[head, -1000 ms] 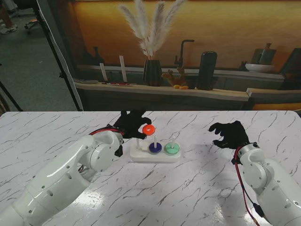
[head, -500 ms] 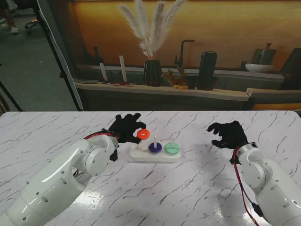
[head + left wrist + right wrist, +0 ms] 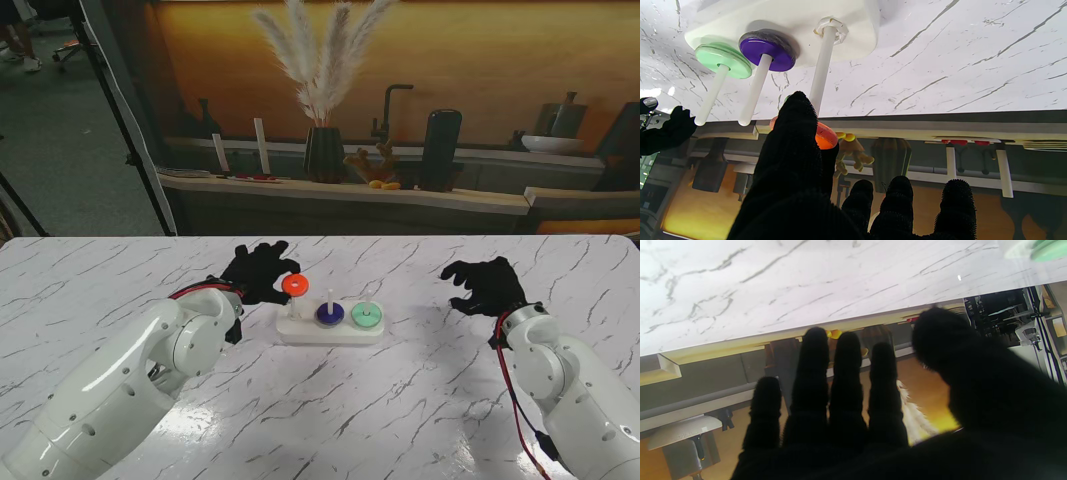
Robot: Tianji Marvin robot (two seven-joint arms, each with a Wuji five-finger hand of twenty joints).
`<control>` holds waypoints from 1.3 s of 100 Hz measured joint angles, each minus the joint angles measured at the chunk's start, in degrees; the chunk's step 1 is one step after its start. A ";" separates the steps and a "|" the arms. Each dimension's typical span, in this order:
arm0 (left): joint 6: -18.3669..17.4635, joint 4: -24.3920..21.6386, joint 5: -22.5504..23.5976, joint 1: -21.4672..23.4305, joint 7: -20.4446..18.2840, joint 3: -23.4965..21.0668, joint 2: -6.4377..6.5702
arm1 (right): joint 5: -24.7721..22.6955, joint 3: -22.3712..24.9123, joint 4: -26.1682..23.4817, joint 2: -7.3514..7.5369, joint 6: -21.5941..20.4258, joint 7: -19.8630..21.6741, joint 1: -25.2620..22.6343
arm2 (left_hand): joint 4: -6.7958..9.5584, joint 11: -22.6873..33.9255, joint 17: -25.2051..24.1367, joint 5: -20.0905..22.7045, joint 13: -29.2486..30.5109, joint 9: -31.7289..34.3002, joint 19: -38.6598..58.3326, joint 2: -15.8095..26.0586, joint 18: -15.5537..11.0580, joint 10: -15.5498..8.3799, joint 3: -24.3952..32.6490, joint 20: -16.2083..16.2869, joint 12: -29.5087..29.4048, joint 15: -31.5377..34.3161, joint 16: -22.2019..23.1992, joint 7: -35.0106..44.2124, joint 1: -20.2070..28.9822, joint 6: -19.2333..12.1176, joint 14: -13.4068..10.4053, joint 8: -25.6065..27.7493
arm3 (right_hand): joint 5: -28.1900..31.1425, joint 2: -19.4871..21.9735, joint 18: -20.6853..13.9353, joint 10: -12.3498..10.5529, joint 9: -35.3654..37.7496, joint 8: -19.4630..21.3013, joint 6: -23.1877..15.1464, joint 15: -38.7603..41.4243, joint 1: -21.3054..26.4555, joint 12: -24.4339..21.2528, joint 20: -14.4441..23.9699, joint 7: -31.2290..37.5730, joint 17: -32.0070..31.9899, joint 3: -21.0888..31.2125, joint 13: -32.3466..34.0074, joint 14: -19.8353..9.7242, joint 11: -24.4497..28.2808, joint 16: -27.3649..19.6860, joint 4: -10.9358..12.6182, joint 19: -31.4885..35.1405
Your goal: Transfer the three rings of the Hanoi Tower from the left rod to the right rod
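Left fingers: the left hand point(image 3: 258, 272) pinches the orange ring point(image 3: 294, 285) between thumb and a fingertip point(image 3: 796, 110); the other three fingers are spread and touch nothing.
Orange ring: up in the air at the top of the left rod point(image 3: 294, 306), not threaded on it. In the wrist view it sits half hidden behind the thumb, right by the rod's tip.
How it will handle: my guess is a small, light, rigid disc with a smooth glossy face, so likely slippery. The rim is the place to hold it, leaving the centre hole free for a rod.
Left rod: bare along its whole visible length point(image 3: 821, 68), nothing on it.
Middle rod: carries the purple ring point(image 3: 329, 315), lying flat on the base.
Right rod: carries the green ring point(image 3: 367, 316), also flat on the base.
Base: a white slab point(image 3: 330, 333) with rounded corners on the marble table point(image 3: 420, 400); it looks light enough to shift if a rod gets knocked.
Right fingers: the right hand point(image 3: 485, 285) grips nothing, its fingers loosely curled and apart, hovering well off to the right of the tower.
Risk: as I see it, a thin pinch on a slick rim could let the ring tilt or drop.
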 measured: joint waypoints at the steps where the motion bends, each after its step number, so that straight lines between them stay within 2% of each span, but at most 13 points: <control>1: 0.00 -0.02 0.02 0.04 0.00 -0.05 0.00 | 0.00 0.00 0.00 0.00 0.00 0.01 0.00 | 0.00 0.00 0.00 0.00 0.00 0.00 0.00 0.00 0.00 0.00 0.00 0.00 0.00 0.00 0.00 0.00 0.00 0.00 0.00 0.00 | 0.00 0.00 0.00 0.00 0.00 0.00 0.00 0.00 0.00 0.00 0.00 0.00 0.00 0.00 0.00 0.00 0.00 0.00 0.00 0.00; 100: 0.83 0.27 -0.23 0.49 -0.18 0.24 0.27 | -0.06 -0.06 0.09 0.02 -0.01 0.26 0.13 | 0.00 0.00 0.00 0.01 0.00 0.00 0.00 0.00 0.00 0.00 0.00 -0.01 0.00 0.00 0.00 0.00 0.00 0.00 0.00 0.00 | 0.00 0.00 0.00 0.00 0.00 0.00 0.00 0.00 0.00 0.00 0.00 0.00 0.00 0.00 0.00 0.00 0.00 0.00 0.00 0.00; 130: 2.41 3.36 -1.54 -0.58 0.54 2.52 0.28 | -0.03 0.31 -0.05 0.02 -0.02 0.39 -0.17 | 0.00 0.00 0.00 0.02 0.00 0.00 0.00 0.03 0.00 -0.01 0.00 -0.01 0.00 0.00 0.00 0.00 0.00 0.00 0.00 -0.80 | 0.00 0.00 0.00 0.00 0.00 0.00 0.00 0.00 0.00 0.00 0.00 0.00 0.00 0.00 0.00 0.00 0.00 0.00 0.00 0.00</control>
